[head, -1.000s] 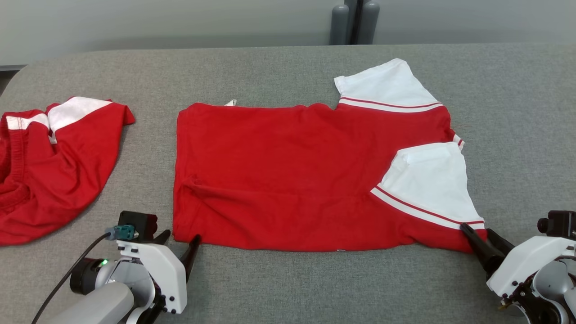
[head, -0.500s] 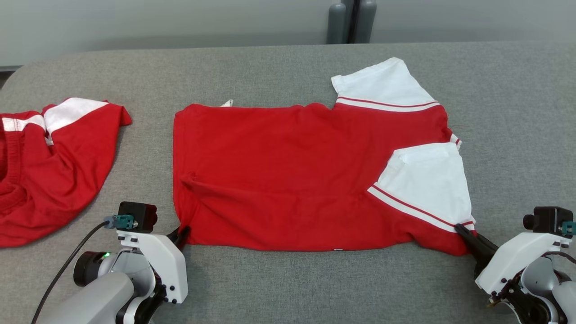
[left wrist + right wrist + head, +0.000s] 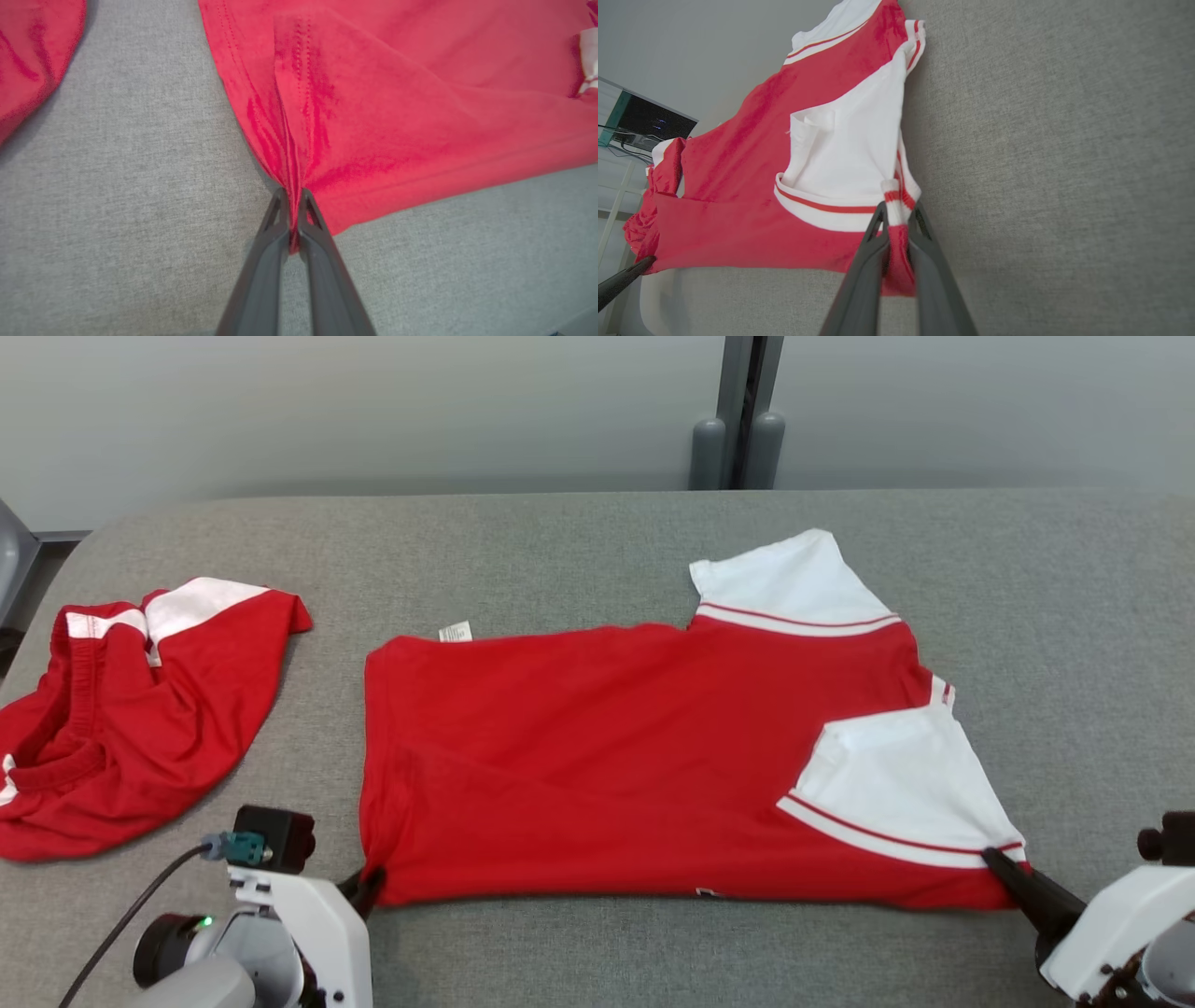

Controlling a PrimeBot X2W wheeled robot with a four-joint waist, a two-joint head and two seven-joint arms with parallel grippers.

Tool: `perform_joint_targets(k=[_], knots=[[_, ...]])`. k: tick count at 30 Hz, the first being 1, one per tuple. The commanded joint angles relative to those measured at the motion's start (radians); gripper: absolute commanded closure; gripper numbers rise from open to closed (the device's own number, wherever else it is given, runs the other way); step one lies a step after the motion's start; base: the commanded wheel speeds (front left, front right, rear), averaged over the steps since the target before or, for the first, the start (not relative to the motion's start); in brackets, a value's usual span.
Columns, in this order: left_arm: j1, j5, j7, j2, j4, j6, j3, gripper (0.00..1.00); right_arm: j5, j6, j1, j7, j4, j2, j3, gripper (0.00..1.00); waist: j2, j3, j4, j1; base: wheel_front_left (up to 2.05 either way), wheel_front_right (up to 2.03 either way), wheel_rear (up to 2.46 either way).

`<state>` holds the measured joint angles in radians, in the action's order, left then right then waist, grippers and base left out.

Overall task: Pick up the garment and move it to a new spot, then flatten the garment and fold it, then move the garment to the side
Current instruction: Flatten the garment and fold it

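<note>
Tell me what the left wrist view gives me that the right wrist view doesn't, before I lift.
Left wrist view: the left gripper shut on a bunched, stitched hem corner of the red short-sleeved shirt with white sleeves, and a second crumpled red garment off to one side.
Right wrist view: the right gripper shut on the shirt's red-and-white striped corner, the folded-in white sleeve, and a dark screen behind.
Both: the shirt and the grey fabric table.

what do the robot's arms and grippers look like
Each has two long, tapering dark grey fingers on a white housing. The left gripper carries a black camera block, a teal plug with a black cable, and a green light. The right gripper has a black camera too.
</note>
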<state>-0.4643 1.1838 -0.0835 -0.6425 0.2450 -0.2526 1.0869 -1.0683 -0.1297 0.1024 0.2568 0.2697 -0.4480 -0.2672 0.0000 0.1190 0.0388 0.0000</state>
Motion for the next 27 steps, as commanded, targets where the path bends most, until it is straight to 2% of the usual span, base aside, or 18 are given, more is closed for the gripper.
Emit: perform_joint_targets(k=[1,9,16,20,21,22,24,27], knots=[[0.021,0.008,-0.008,-0.018,-0.015,-0.012,0.004,1.0,-0.01,-0.002,-0.027,0.007,-0.017,-0.012,0.011,1.0,0.0,-0.009,0.003,0.0,0.0,0.0,0.0],[0.105,0.033,-0.045,-0.094,-0.151,-0.073,0.023,1.0,-0.014,-0.002,-0.201,0.089,-0.143,-0.016,0.098,1.0,0.0,-0.036,-0.002,0.0,0.0,0.0,0.0],[0.157,0.039,-0.07,-0.152,-0.272,-0.133,0.038,1.0,0.024,-0.002,-0.348,0.194,-0.247,0.049,0.214,1.0,0.0,-0.032,-0.006,0.0,0.0,0.0,0.0],[0.173,0.049,-0.084,-0.163,-0.304,-0.153,0.041,1.0,0.073,-0.002,-0.393,0.254,-0.297,0.098,0.275,1.0,0.0,-0.027,-0.007,0.0,0.0,0.0,0.0],[0.176,0.052,-0.093,-0.164,-0.309,-0.155,0.045,0.83,0.087,-0.002,-0.4,0.268,-0.309,0.114,0.29,0.64,0.0,-0.027,-0.008,0.0,0.0,0.0,0.0],[0.176,0.056,-0.102,-0.165,-0.314,-0.159,0.05,0.04,0.101,-0.002,-0.406,0.283,-0.318,0.13,0.3,0.0,0.0,-0.027,-0.01,0.0,0.0,0.0,0.0],[0.173,0.058,-0.106,-0.167,-0.319,-0.161,0.049,0.0,0.113,-0.002,-0.409,0.298,-0.328,0.145,0.314,0.0,0.0,-0.027,-0.01,0.0,0.0,0.0,0.0],[0.163,0.051,-0.111,-0.176,-0.331,-0.174,0.045,0.0,0.153,-0.002,-0.409,0.337,-0.359,0.183,0.353,0.0,0.0,-0.029,-0.012,0.0,0.0,0.0,0.0]])
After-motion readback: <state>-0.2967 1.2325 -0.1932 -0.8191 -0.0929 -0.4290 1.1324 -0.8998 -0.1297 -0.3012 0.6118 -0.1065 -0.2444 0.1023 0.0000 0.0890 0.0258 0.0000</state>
